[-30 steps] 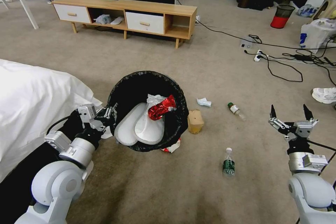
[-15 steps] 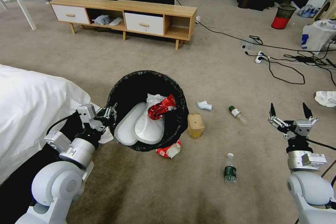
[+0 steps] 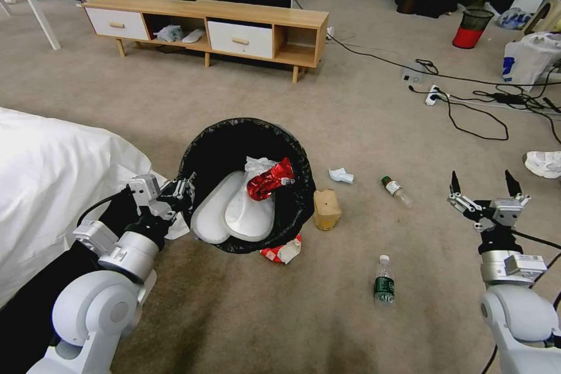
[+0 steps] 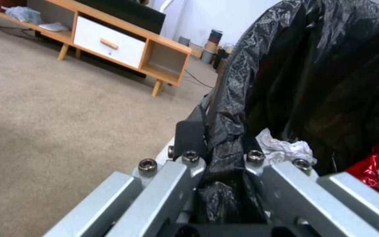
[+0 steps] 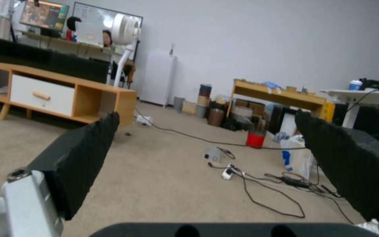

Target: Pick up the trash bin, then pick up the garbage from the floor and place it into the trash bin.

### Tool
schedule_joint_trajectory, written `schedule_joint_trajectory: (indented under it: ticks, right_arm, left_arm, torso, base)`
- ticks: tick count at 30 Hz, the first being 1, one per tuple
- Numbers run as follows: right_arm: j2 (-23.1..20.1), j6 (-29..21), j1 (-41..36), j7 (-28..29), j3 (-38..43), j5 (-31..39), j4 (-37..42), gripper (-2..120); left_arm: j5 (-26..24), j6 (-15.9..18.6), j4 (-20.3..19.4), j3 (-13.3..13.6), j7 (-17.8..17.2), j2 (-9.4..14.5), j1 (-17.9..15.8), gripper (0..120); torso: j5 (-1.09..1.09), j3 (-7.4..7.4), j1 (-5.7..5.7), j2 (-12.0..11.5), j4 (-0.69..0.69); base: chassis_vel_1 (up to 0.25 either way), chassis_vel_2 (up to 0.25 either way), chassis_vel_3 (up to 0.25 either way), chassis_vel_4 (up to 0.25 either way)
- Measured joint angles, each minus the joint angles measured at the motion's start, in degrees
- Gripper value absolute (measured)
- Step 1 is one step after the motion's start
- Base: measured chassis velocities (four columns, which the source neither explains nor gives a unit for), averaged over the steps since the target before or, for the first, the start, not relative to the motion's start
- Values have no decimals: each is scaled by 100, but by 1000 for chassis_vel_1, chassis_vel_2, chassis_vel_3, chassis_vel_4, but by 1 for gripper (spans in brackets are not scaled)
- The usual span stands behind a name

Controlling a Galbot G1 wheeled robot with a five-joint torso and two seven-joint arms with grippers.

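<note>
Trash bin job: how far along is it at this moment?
Done: left gripper clamps the trash bin rim; a red wrapper is inside. Right gripper is open, empty. Left: two bottles, paper bag, tissue, wrapper.

L hand [image 3: 186, 188] clamping shut, arm reaching fwd; R hand [image 3: 484, 185] hovering wide open, fingers pointing fwd.

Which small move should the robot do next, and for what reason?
Probably lower the open right gripper toward the green-labelled bottle lying on the carpet to its left. The left gripper already clamps the trash bin by its rim, and that bottle lies nearest the free arm.
</note>
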Motion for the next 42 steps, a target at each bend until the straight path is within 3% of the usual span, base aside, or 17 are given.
schedule_joint_trajectory:
  ticks: [42]
  right_arm:
    - [67, 74, 77, 69, 1, -48, -6, 100]
  left_arm:
    - [-41, -19, 34, 2, 10, 20, -51, 3]
  torso:
    - [0, 0, 0, 0, 0]
  base:
    - [0, 0, 0, 0]
